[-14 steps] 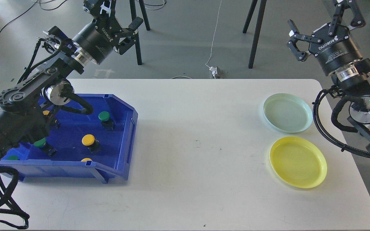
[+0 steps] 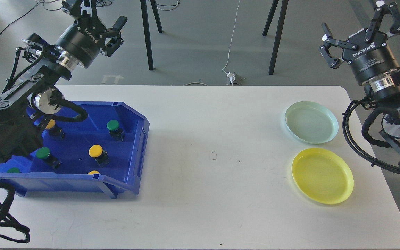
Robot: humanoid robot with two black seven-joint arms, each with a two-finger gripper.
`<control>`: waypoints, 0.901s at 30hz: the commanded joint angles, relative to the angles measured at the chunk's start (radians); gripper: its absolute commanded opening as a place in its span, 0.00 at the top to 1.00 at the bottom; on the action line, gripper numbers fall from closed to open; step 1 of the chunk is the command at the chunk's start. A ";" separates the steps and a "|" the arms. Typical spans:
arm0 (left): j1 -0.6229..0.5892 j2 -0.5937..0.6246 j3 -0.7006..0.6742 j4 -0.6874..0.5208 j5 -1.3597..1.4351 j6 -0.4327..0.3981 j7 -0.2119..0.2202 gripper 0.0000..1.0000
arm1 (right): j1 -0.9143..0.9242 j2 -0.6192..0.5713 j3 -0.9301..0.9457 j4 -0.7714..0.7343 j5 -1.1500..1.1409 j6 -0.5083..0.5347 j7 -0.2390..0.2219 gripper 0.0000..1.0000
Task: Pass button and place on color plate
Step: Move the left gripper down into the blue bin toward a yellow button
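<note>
A blue bin on the table's left holds several buttons: a green one at the back, a yellow one in the middle, a green one at the left, another yellow one partly behind my left arm, and two more peeking at the front wall. A pale green plate and a yellow plate lie empty at the right. My left gripper is open and empty, high up, seen over the floor behind the table. My right gripper is open and empty, above the table's far right corner.
The white table spans the view. Black tripod legs and cables stand on the floor behind the table. A white plug block lies just past the back edge.
</note>
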 commanded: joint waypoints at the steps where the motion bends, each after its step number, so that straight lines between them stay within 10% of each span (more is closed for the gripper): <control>1: 0.026 0.003 -0.102 -0.158 -0.011 0.000 0.000 0.00 | 0.002 0.006 -0.006 0.000 -0.002 0.000 0.000 0.01; 9: 0.024 0.026 -0.083 -0.308 0.007 0.000 0.000 0.00 | 0.001 0.006 0.002 -0.004 -0.002 0.000 -0.002 0.01; 27: -0.324 0.598 0.675 -0.710 0.837 0.000 0.000 0.02 | -0.021 0.040 0.002 -0.060 -0.002 0.000 -0.003 0.01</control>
